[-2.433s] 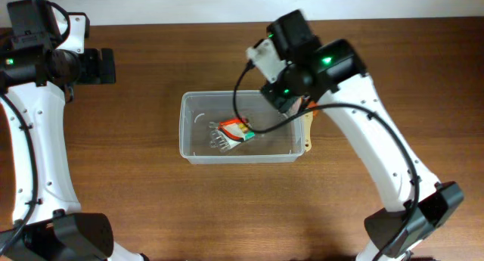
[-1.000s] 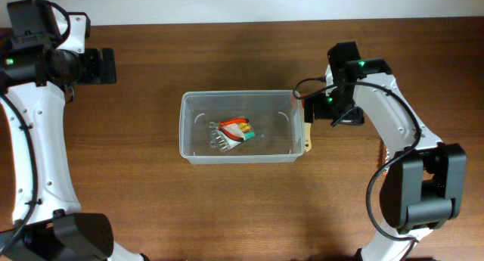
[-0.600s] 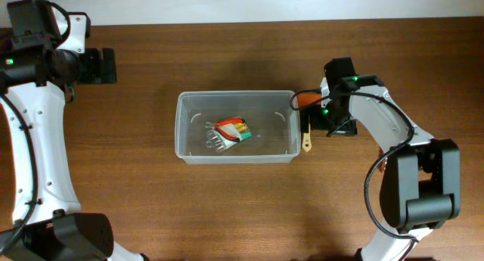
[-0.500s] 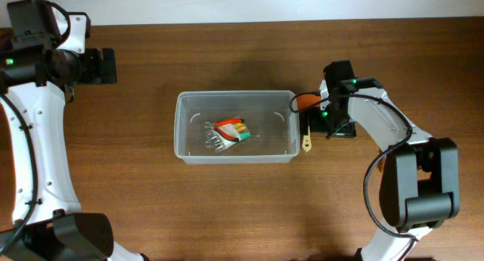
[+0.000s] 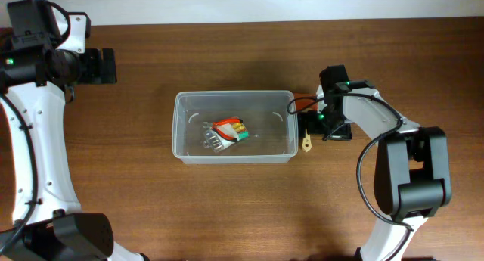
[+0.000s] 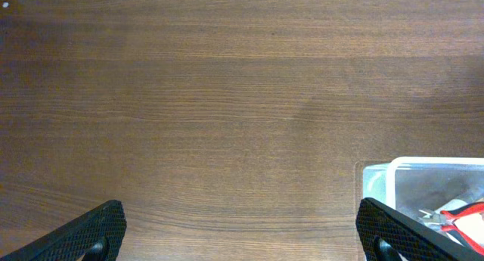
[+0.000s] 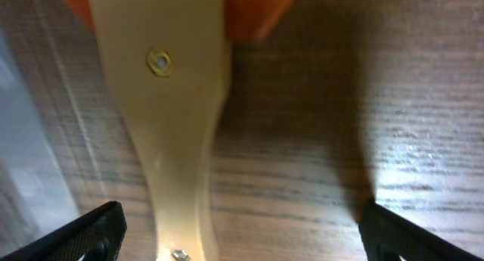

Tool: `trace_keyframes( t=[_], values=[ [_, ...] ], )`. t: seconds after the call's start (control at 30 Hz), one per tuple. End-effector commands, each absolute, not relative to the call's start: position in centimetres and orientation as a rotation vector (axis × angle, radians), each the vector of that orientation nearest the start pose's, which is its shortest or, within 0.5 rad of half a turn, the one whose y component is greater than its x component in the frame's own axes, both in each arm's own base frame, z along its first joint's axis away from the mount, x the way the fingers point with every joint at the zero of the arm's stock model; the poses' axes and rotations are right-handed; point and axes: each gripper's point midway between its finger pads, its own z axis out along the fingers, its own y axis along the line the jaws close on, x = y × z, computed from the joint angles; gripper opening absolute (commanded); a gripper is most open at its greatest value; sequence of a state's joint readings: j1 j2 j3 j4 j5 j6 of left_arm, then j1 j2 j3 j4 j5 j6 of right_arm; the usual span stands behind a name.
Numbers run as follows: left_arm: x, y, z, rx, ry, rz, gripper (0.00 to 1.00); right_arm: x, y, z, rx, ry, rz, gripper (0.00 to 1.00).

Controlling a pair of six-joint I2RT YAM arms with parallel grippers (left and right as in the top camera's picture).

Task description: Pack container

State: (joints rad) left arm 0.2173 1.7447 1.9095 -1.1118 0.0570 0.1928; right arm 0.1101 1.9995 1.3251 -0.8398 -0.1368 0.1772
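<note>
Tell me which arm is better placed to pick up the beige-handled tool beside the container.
The right. The right claw is open directly over the beige-handled tool, close beside the container. The left claw, also open, is far away over bare table.

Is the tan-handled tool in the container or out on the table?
Out. The tan-handled tool lies on the table just outside the container's right wall; the right wrist view shows wood grain under it.
</note>
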Motion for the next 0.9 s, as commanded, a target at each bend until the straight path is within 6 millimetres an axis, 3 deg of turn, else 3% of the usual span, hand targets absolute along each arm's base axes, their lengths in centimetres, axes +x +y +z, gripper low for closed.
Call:
trace_keyframes(
  t=[0.0, 0.33, 0.67, 0.77, 0.87],
  values=[
    [43.2, 8.3, 27.6, -0.012, 2.51, 0.074, 0.99, 35.9, 5.8, -1.8, 0.169, 3.153, 0.188, 0.99],
    [43.2, 8.3, 27.6, -0.012, 2.51, 0.074, 0.99, 36.1, 3.8, -2.6, 0.189, 3.15, 0.003, 0.98],
    [43.3, 8.2, 27.6, -0.011, 2.51, 0.069, 0.99, 36.1, 3.4, -2.6, 0.188, 3.145, -0.033, 0.97],
    [43.3, 8.2, 27.6, -0.011, 2.51, 0.069, 0.99, 36.2, 3.4, -2.6, 0.183, 3.142, -0.033, 0.91],
    [43.3, 8.2, 27.6, -0.011, 2.51, 0.069, 0.99, 36.2, 3.4, -2.6, 0.176, 3.143, -0.033, 0.77]
  ],
)
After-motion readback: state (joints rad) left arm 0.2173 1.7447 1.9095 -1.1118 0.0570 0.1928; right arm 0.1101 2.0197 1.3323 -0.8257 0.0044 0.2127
